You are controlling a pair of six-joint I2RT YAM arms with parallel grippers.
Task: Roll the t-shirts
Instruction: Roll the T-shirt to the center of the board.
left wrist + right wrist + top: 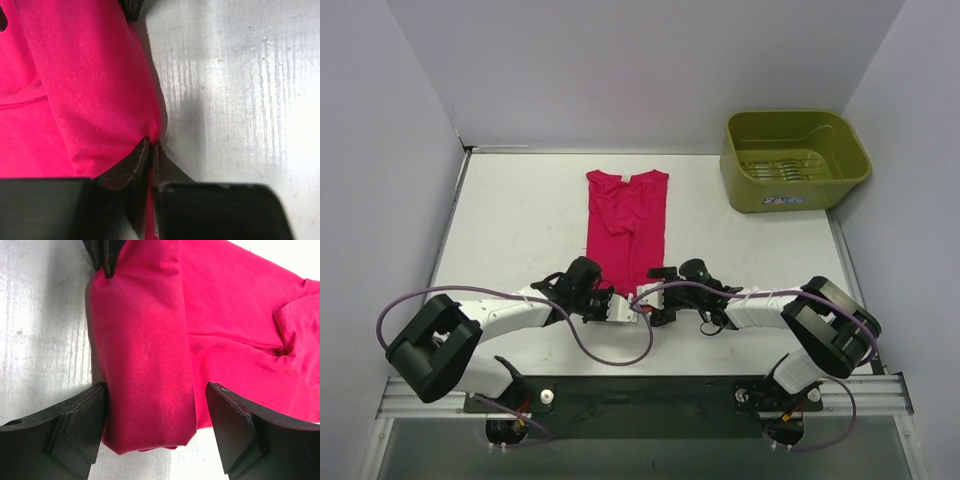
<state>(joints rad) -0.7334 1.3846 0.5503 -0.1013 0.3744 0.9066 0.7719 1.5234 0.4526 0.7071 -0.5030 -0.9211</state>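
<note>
The magenta-red t-shirt (627,220) lies folded into a long narrow strip in the middle of the table, neck end far. Its near end is turned over into a short roll (145,370). My left gripper (623,308) is at the roll's left end, shut on a pinch of its fabric (100,100), with red cloth showing between the fingers (142,160). My right gripper (650,300) is open at the roll's right end. Its fingers (75,425) straddle the roll, one on each side, with small gaps.
An olive-green plastic bin (794,160) stands at the back right, apart from the shirt. White walls close in the table on the left, back and right. The left gripper's fingertips (105,257) show at the top of the right wrist view.
</note>
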